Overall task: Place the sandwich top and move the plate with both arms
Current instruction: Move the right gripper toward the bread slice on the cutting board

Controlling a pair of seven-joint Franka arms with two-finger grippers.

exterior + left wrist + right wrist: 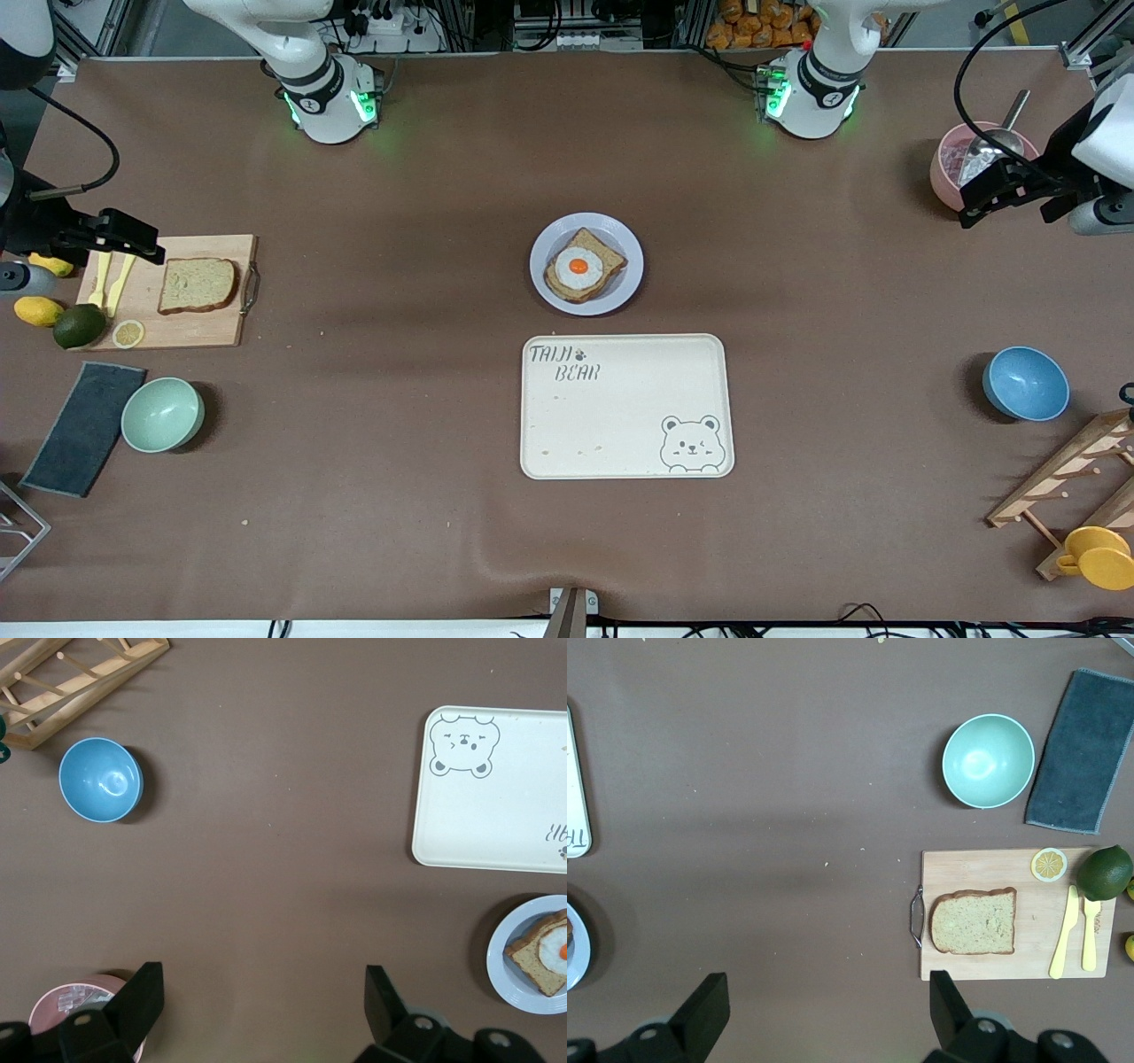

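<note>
A brown mat covers the whole counter [372, 496], faintly creased near the front camera's edge. Along the edge where my bases stand, I see metal framing, cables and a heap of orange packets.

My right pincer [133, 237] hangs over the wooden cutting board [190, 332] at the right arm's end of the counter, its fingers [700, 1010] spread wide and holding nothing. The sandwich top [198, 284] lies flat on that board just beside and below this pincer. It is almost square, its slightly longer side running along the board's length, its domed crust edge turned toward the board's metal handle and the middle of the counter. Two yellow utensils [1076, 935], a lemon slice [1049, 865] and an avocado [1104, 872] lie beside it. The mint bowl [989, 760] and a dark cloth [1085, 749] lie nearer the front camera.

My left pincer [997, 190] hovers over the pink bowl [952, 159] at the left arm's end, fingers [142, 1001] equally wide, empty.

The plate [620, 288] sits mid-counter, well apart from both pincers, carrying bread with a fried egg [579, 266]. The bear tray [627, 406] lies just beside it, nearer the front camera.
</note>
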